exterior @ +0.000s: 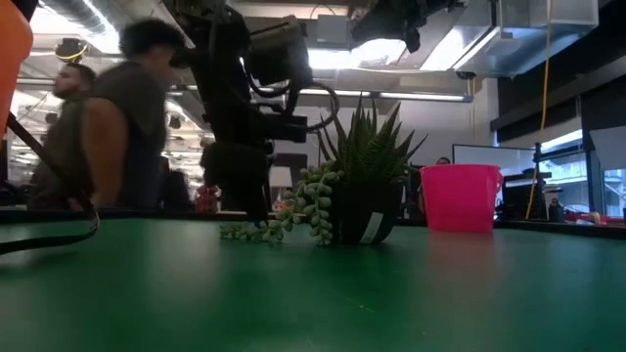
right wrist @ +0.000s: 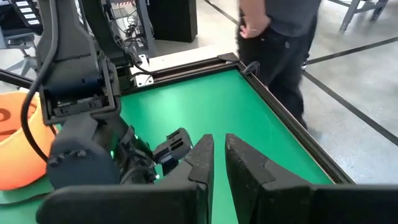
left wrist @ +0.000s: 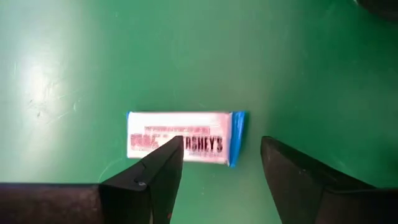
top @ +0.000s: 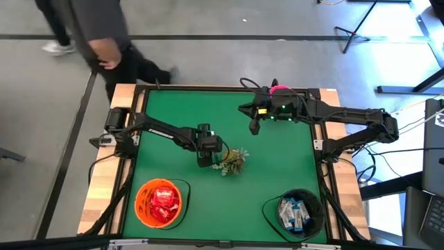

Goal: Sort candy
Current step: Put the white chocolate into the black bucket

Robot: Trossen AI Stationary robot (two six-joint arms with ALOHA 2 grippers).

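Note:
One white-and-blue candy packet [left wrist: 183, 138] lies flat on the green table. My left gripper [left wrist: 221, 158] hangs open just above it, one finger over the packet's near edge and the other off past its blue end. In the high view this gripper [top: 204, 154] points down beside the small plant and hides the packet. My right gripper [top: 254, 122] hovers shut and empty over the far part of the table. Red candies fill the orange bowl [top: 141, 208]. White-and-blue packets lie in the dark bowl [top: 316, 221].
A small potted plant with trailing green sprigs [top: 232, 161] stands right of my left gripper, also seen in the low view [exterior: 360, 186]. A pink bucket [exterior: 460, 198] sits at the far edge. A person [top: 104, 42] walks past the far left corner.

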